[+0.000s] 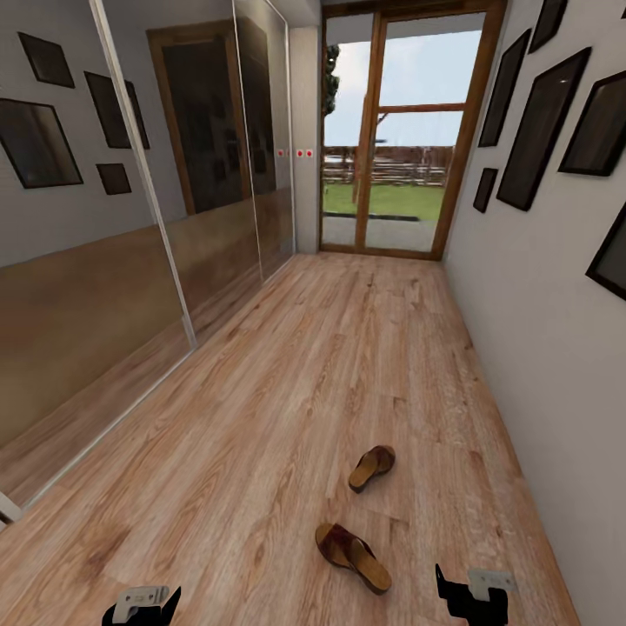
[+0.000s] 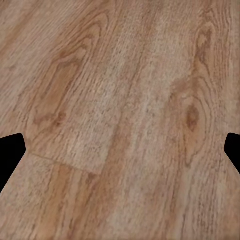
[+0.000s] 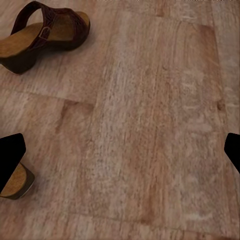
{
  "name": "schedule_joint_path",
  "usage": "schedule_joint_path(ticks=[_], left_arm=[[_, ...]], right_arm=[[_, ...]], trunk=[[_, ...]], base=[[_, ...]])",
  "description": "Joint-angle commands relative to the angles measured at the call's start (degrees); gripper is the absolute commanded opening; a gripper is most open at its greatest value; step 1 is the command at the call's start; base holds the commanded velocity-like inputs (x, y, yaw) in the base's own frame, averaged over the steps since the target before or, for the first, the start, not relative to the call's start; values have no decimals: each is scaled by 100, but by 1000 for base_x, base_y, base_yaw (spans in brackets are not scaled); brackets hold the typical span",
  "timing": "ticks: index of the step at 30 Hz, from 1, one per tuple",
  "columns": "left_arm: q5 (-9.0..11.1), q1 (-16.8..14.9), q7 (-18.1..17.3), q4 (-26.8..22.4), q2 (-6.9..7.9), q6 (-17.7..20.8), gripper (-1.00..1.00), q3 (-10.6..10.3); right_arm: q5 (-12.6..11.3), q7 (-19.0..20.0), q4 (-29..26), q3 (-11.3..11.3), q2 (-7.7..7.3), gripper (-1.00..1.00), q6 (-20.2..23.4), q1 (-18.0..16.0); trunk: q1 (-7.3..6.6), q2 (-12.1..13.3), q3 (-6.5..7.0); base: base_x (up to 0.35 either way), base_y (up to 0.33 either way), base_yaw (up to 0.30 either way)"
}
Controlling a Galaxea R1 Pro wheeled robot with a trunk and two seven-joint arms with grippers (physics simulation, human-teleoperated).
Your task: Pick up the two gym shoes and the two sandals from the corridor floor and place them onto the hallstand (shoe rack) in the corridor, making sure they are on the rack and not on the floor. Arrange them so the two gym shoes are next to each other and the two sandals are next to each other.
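Both grippers hang low over the floor (image 1: 287, 365) with nothing in them. In its wrist view the left gripper (image 2: 120, 150) has its two dark fingertips at opposite edges of the picture, spread wide, with bare wood-grain planks between them. The right gripper (image 3: 120, 150) is spread just as wide over the planks and grips nothing; one fingertip (image 3: 10, 152) sits in front of a sandal's tan footbed edge, though contact cannot be told. In the head view the left gripper (image 1: 143, 604) and right gripper (image 1: 472, 596) show at the bottom edge.

Two sandals lie on the floor ahead of the robot, toward its right side. They are dark brown leather with open straps and tan footbeds on dark, heeled soles. The near sandal (image 1: 353, 556) lies just left of the right gripper. The far sandal (image 1: 372, 467) lies a little beyond it, apart from it, and shows in the right wrist view (image 3: 47, 32) with a buckled strap.

Along the left runs a mirrored sliding wall (image 1: 130, 261); a glazed door (image 1: 400, 139) closes the corridor's far end.
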Motion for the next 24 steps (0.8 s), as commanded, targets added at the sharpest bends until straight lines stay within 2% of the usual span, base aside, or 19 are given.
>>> schedule_joint_path(ticks=[1,6,13,16,20,24], left_arm=[[-33,-4,-34,2,-1,-13,100,46],[-47,-60,-34,-54,-13,52,100,42],[-70,-224,-27,-86,-17,122,100,19],[-89,-434,-28,-80,-18,191,100,10],[-120,-693,-36,-80,-18,352,100,-1],[-176,-919,-40,-93,-27,555,100,-5]], right_arm=[[63,-20,6,-36,-3,100,-17,-4],[103,-7,-35,67,-14,100,-7,-5],[326,-4,-577,456,-34,100,210,-10],[454,0,-996,591,-37,100,554,-11],[558,59,-1601,683,-39,100,1218,-12],[604,361,-2175,725,-39,100,1890,-12]], trunk=[[-1,-2,-5],[-1,-2,-5],[-1,-2,-5],[-1,-2,-5],[-1,-2,-5],[-1,-2,-5]], base=[[11,-1,1],[3,0,0],[0,0,0],[0,0,0],[0,0,0],[0,0,0]])
